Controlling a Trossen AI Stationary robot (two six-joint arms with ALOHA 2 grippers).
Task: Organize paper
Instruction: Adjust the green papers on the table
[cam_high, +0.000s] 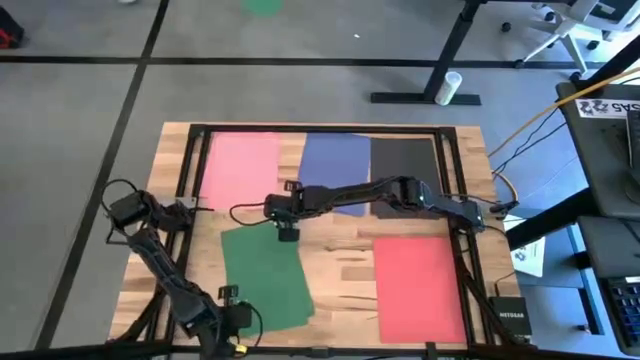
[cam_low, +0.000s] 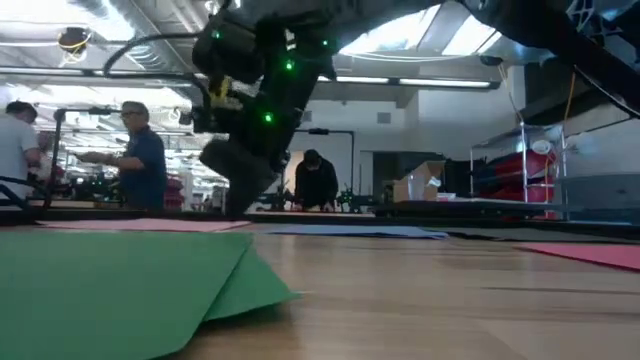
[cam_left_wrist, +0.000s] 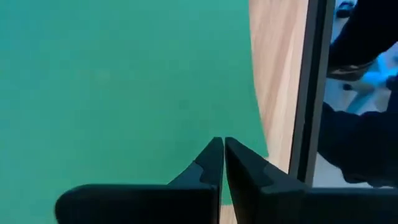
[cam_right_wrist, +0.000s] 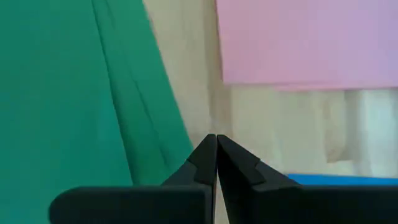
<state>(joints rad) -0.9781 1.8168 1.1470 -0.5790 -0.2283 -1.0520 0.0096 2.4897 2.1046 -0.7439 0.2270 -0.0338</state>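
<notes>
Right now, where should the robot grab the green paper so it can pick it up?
Best guess: the corner of the green paper nearest the middle of the table. The right gripper, fingers shut, hangs by that end, so it could come in low from the bare table side.
</notes>
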